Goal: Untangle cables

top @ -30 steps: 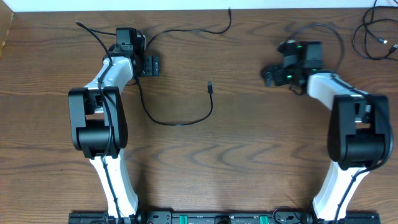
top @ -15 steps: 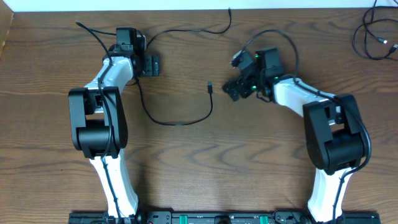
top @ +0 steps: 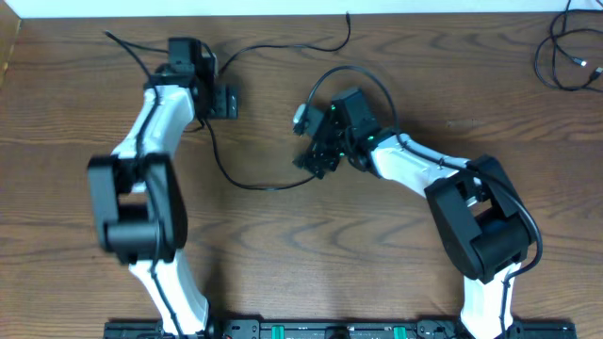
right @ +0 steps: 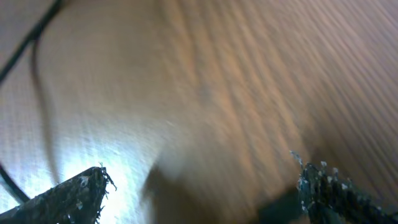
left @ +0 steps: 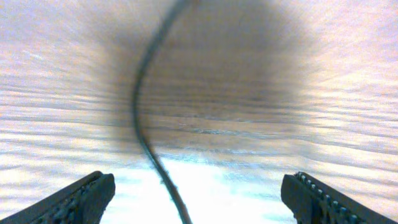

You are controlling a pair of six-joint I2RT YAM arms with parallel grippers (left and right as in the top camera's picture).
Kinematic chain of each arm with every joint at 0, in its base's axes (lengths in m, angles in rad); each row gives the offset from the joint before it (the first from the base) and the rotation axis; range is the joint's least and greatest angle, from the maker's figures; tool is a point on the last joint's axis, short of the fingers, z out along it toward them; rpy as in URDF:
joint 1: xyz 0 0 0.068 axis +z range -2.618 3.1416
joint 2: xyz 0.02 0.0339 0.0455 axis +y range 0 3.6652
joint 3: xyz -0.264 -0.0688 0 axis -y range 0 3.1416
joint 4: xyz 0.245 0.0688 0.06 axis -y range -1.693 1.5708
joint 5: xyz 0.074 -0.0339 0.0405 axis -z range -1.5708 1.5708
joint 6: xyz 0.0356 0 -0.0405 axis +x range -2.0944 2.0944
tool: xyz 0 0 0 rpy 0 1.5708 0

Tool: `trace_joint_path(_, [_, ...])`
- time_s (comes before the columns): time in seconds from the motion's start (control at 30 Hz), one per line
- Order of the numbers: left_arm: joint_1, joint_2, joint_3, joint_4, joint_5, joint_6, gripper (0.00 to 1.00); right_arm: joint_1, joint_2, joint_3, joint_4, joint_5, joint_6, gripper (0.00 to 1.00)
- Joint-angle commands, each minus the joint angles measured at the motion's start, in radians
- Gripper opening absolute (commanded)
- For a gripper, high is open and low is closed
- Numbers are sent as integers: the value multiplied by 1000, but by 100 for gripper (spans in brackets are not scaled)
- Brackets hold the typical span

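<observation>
Left gripper seen near far left of table, jaws spread wide, nothing held. Black cable seen in left wrist view lying on wood between fingers, untouched.

Cable traced from far edge, past left gripper, then in loop toward table middle — there hidden under right gripper.

Right gripper's jaws set wide, nothing gripped. Right wrist view blurred; dark strand at its left probably same cable.

Second cable bundle seen at far right corner, well apart from both arms.
</observation>
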Motion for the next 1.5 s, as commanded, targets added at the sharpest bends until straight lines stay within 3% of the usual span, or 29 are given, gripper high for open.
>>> trace_joint_path(0.0, [5,-174,5,-23,9,0,92,38,-27,-4,0,-1,-76,97])
trace_joint_path(0.27, [4,-313,5,-61,-19,0,92,108,-27,-4,-2,-1,-85,95])
trace_joint_path(0.73, [4,-354,5,-180,-43,-20,92,204,-70,-4,-25,-38,-83,97])
trace_joint_path(1.27, [4,-456,4,-180,-43,-76,92,238,-27,-6,-73,-30,-85,80])
trace_joint_path(1.47, [4,-455,4,-180,-43,-76,92,240,-11,-6,-88,-31,-85,81])
